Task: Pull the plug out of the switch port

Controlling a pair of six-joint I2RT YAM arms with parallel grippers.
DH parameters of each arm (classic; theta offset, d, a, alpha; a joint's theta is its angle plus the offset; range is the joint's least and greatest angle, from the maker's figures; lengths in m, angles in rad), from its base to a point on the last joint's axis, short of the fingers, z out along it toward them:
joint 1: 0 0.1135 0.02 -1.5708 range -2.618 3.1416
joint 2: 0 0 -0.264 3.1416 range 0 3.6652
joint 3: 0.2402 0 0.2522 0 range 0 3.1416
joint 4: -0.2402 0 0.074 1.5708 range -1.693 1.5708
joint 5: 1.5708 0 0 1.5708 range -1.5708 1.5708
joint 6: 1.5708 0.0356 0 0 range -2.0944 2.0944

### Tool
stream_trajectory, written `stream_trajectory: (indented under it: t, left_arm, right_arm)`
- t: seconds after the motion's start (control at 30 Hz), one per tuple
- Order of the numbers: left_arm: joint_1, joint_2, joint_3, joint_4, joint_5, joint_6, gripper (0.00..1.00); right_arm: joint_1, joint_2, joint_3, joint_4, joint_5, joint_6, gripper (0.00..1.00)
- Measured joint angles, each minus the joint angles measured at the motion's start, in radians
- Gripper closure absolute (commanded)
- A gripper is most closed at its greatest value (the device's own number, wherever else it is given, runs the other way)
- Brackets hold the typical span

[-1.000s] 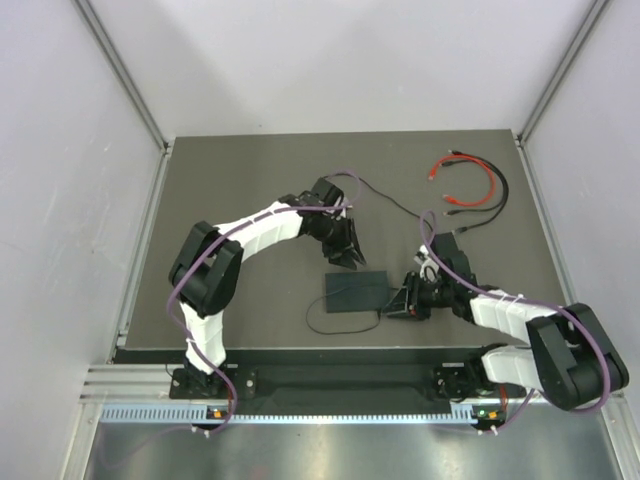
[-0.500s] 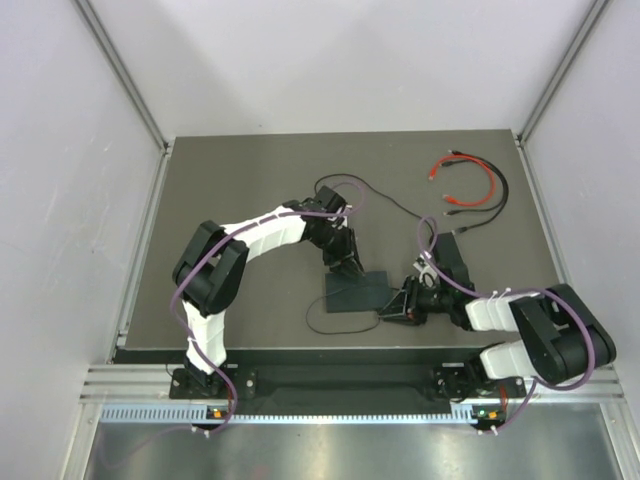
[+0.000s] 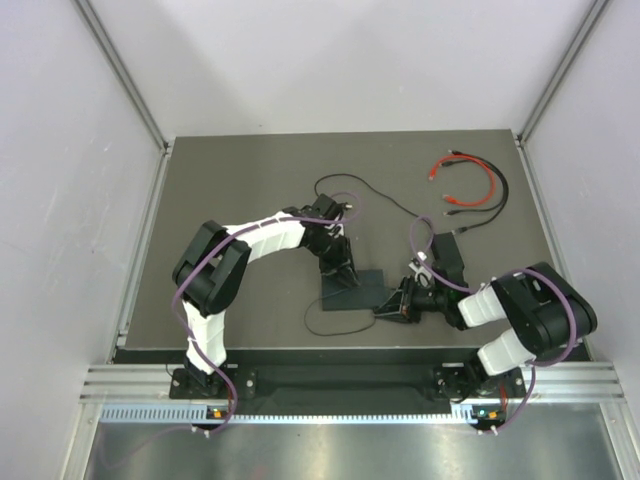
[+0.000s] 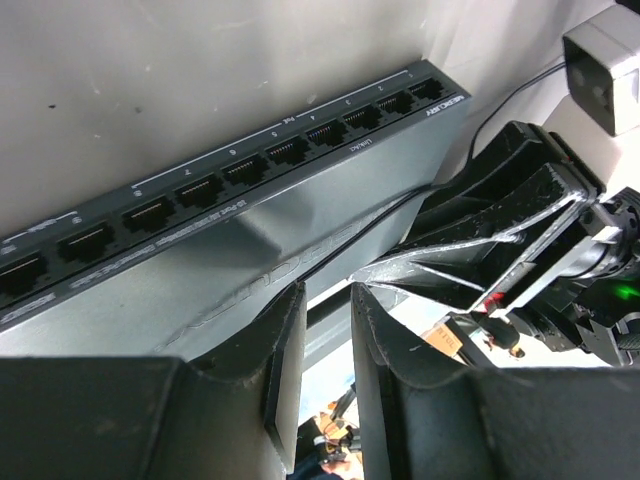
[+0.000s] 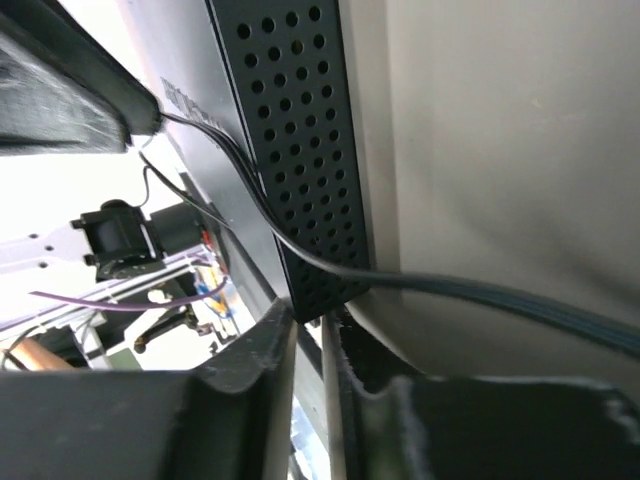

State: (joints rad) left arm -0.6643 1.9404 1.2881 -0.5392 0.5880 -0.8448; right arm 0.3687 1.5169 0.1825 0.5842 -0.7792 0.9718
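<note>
Both arms have closed in on the switch (image 3: 355, 296), near the table's (image 3: 230, 200) front edge | left gripper (image 3: 342, 274) narrow over its far edge, right gripper (image 3: 392, 303) narrow at its right end; can't tell if either grips | cable (image 5: 480, 293) seemingly still attached, pull not yet done

A red lead (image 3: 488, 175) lies looped on the table (image 3: 230, 180).

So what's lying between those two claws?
The flat dark switch: left claw at its far edge, right claw at its right end, as the top view shows.
</note>
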Motion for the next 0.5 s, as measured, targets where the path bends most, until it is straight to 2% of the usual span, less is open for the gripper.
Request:
stream_trajectory:
  t: [0.13, 0.4, 0.5]
  left_arm:
    - [0.0, 0.0, -0.015, 0.01, 0.003, -0.008, 0.71]
    - [0.0, 0.0, -0.036, 0.018, 0.012, -0.022, 0.71]
    - [0.0, 0.0, -0.044, 0.026, 0.023, -0.026, 0.71]
  right_arm:
    - [0.003, 0.027, -0.008, 0.063, -0.004, 0.04, 1.0]
    - [0.003, 0.08, -0.046, 0.208, 0.002, 0.135, 1.0]
    - [0.005, 0.098, -0.072, 0.282, 0.015, 0.182, 0.97]
